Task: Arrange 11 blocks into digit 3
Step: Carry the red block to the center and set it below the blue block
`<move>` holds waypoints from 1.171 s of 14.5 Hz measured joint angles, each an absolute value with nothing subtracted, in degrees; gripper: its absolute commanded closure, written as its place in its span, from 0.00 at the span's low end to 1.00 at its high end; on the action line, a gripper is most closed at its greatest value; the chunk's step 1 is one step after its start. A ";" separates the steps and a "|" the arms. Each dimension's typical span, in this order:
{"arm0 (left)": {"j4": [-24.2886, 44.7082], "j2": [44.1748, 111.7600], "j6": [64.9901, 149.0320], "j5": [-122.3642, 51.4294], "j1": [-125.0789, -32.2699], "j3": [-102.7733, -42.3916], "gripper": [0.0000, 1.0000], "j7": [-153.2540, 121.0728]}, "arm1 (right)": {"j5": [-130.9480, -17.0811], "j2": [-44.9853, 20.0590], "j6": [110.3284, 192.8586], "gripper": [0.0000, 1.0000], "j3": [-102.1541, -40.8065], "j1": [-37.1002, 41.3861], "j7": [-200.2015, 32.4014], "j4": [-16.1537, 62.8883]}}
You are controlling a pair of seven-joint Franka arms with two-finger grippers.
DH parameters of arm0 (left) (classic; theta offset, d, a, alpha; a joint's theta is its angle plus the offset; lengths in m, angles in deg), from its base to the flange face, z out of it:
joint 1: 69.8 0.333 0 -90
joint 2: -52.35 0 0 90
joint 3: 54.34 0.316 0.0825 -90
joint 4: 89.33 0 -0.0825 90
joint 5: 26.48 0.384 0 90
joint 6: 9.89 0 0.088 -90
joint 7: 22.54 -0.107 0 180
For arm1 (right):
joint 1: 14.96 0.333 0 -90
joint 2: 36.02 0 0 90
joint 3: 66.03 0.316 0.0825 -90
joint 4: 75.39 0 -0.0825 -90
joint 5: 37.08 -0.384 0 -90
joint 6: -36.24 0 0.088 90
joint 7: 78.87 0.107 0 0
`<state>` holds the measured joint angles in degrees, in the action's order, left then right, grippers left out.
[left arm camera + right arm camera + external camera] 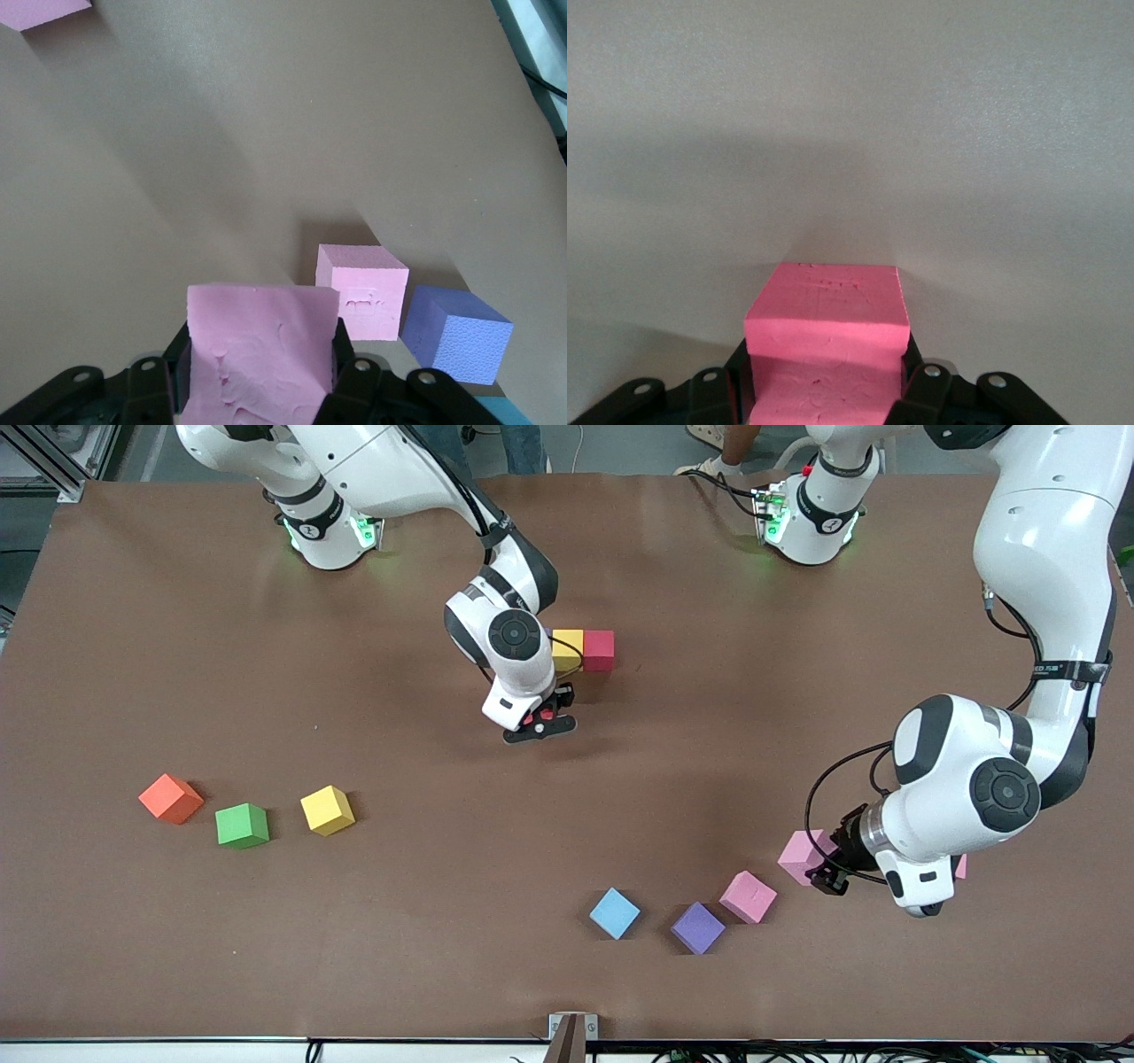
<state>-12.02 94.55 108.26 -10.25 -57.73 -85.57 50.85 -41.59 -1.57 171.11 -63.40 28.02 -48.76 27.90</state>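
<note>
Front view: the right gripper (539, 722), clamped on a hot-pink block (827, 341), hangs over the table's middle, just nearer the camera than a yellow block (567, 650) and red block (599, 650) touching in a row. The left gripper (828, 872) pinches a pink block (259, 354) beside another pink block (748, 896) and a purple block (697, 927)
</note>
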 measured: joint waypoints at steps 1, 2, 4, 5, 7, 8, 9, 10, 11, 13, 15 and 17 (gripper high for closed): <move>-12.02 94.55 108.26 -10.25 -57.74 -85.57 0.83 50.85 | -41.59 -1.57 171.11 0.55 -63.40 28.02 -48.76 27.92; -12.02 94.55 108.26 -10.25 -57.75 -85.57 0.83 50.85 | -41.59 -1.58 171.11 0.55 -63.39 28.02 -48.76 27.93; -12.01 94.55 108.26 -10.25 -57.77 -85.57 0.83 50.85 | -41.59 -1.59 171.11 0.19 -63.40 28.03 -48.76 27.94; -12.00 94.55 108.26 -10.25 -57.77 -85.57 0.83 50.85 | -41.59 -1.61 171.11 0.00 -63.40 28.03 -48.76 27.95; -11.97 94.55 108.26 -10.25 -57.77 -85.57 0.83 50.85 | -41.59 -1.60 171.09 0.00 -63.40 28.03 -48.59 27.99; -11.97 94.55 108.26 -10.25 -57.77 -85.57 0.83 50.85 | -41.59 -1.60 171.07 0.00 -63.40 28.04 -48.20 28.07; -11.96 94.55 108.26 -10.25 -57.77 -85.57 0.83 50.85 | -41.59 -1.60 171.08 0.00 -63.40 28.04 -47.93 28.09; -11.96 94.55 108.26 -10.25 -57.78 -85.57 0.83 50.85 | -41.59 -1.62 171.15 0.00 -63.40 28.04 -47.87 28.02; -11.96 94.55 108.26 -10.25 -57.79 -85.57 0.83 50.84 | -41.60 -1.75 171.31 0.00 -63.46 28.03 -47.85 27.76; -11.95 94.55 108.26 -10.25 -57.79 -85.57 0.83 50.84 | -41.64 -2.91 171.18 0.00 -63.83 27.85 -47.77 27.01; -11.94 94.55 108.26 -10.25 -57.80 -85.57 0.83 50.84 | -41.66 -5.17 168.34 0.00 -64.33 26.61 -47.51 25.18; -11.92 94.54 108.26 -10.25 -57.83 -85.57 0.83 50.83 | -41.66 -7.81 162.93 0.00 -64.75 23.26 -47.29 22.23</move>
